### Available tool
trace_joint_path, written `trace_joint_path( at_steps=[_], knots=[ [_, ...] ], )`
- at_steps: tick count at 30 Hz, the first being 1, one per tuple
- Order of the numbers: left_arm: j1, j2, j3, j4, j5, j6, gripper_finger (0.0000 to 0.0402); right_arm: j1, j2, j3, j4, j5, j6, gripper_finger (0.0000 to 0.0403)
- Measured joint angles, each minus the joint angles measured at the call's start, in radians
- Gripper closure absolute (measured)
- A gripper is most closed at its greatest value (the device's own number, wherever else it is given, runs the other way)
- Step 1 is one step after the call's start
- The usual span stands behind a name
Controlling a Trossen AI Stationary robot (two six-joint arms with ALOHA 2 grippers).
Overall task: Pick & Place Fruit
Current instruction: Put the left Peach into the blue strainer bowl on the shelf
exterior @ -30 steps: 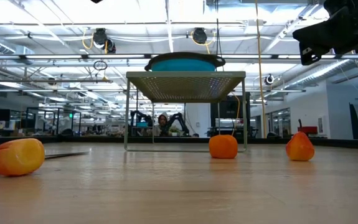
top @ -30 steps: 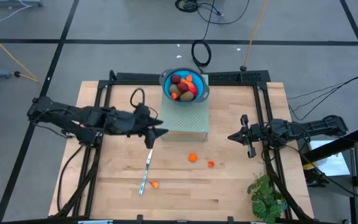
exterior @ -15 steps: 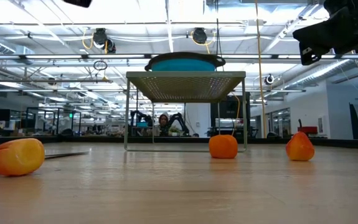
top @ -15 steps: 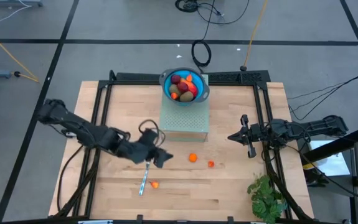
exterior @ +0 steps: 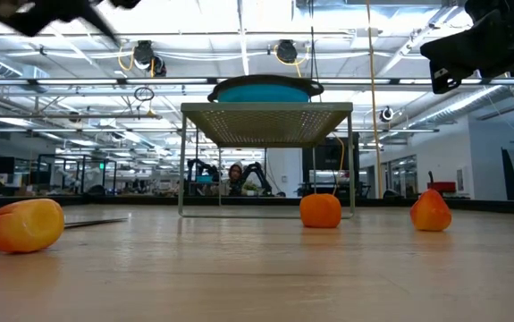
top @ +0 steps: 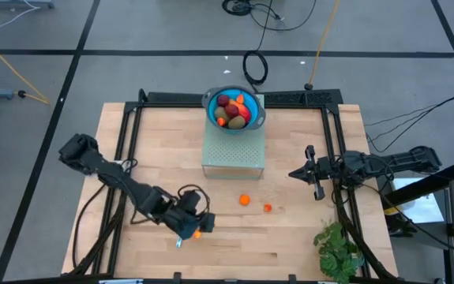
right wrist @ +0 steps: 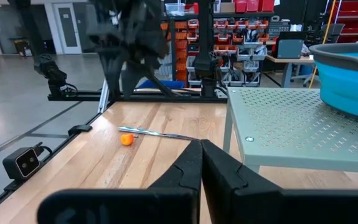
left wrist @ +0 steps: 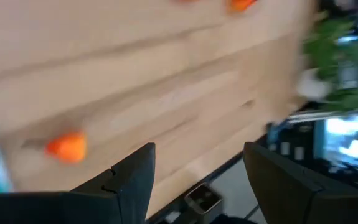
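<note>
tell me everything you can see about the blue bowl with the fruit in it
The blue bowl is a round, plastic-looking colander type with a small handle tab on its rim. It sits upright on a pale green perforated metal stand at the table's far middle, overhanging the stand's back edge. Inside are piled fruit: maroon balls, an olive-brown oval, red and orange pieces. Neither gripper touches it.

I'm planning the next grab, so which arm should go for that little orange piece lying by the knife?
Probably the left. The left gripper, open, hovers right over the orange piece beside the knife, while the right gripper, shut, waits at the table's far right side.
</note>
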Motion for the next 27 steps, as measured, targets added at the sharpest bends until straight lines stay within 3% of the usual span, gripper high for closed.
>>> trace_joint_path(
  at_steps=[7,16,18,27],
  knots=[
    [-0.03,0.074,0.0,-0.046,0.186,-0.189,0.0158,0.0,0.0,0.0,0.0,0.0,0.0,0.0403],
    [-0.048,0.087,0.0,-0.106,0.215,-0.24,0.0158,0.0,0.0,0.0,0.0,0.0,0.0,0.0403],
    [-0.048,0.087,0.0,-0.139,0.214,-0.154,0.0158,0.0,0.0,0.0,0.0,0.0,0.0,0.0403],
    [-0.053,0.087,0.0,-0.223,0.167,0.492,0.0158,0.0,0.0,0.0,0.0,0.0,0.0,0.0403]
  ],
)
